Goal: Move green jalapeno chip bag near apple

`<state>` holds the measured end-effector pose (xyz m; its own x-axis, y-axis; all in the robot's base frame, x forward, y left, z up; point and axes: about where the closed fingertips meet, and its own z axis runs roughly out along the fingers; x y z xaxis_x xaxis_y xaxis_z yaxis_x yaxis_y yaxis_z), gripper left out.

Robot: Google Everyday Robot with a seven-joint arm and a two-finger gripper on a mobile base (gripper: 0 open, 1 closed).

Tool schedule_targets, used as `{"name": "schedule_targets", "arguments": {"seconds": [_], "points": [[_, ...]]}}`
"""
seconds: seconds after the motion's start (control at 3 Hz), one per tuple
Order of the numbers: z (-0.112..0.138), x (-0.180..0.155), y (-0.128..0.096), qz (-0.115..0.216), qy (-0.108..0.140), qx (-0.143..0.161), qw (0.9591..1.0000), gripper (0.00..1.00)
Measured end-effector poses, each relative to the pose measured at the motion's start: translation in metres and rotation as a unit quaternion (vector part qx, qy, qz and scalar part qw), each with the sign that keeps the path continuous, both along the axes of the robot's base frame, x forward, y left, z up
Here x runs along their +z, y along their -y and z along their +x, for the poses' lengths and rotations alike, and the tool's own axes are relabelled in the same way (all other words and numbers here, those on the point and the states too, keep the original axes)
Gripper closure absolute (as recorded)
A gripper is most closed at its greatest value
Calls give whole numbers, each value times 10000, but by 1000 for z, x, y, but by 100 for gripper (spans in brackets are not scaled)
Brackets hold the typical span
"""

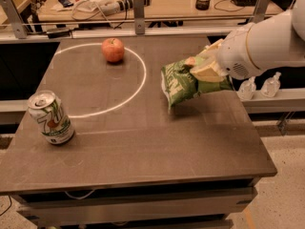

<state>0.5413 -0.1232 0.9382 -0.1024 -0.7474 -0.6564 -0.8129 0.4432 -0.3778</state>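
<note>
The green jalapeno chip bag (183, 85) hangs lifted above the dark table, right of centre. My gripper (206, 69) is shut on the bag's right side, its pale fingers (205, 73) pinching the foil, with the white arm reaching in from the right. The red-orange apple (113, 50) sits at the back of the table, inside the white circle, well to the left of the bag.
A green-and-white soda can (50, 118) stands upright at the table's left front. A white circle line (140, 80) is marked on the table top (143, 147). A rail with metal posts (138, 13) and a cluttered desk lie behind. Small bottles (271, 85) sit on a ledge at the right.
</note>
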Motion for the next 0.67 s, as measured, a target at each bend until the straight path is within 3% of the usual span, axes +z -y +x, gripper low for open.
{"name": "schedule_targets", "arguments": {"seconds": [0.33, 0.67], "points": [[24, 6, 16, 205, 95, -694, 9973, 100], [49, 8, 18, 733, 187, -1106, 9910, 100]]}}
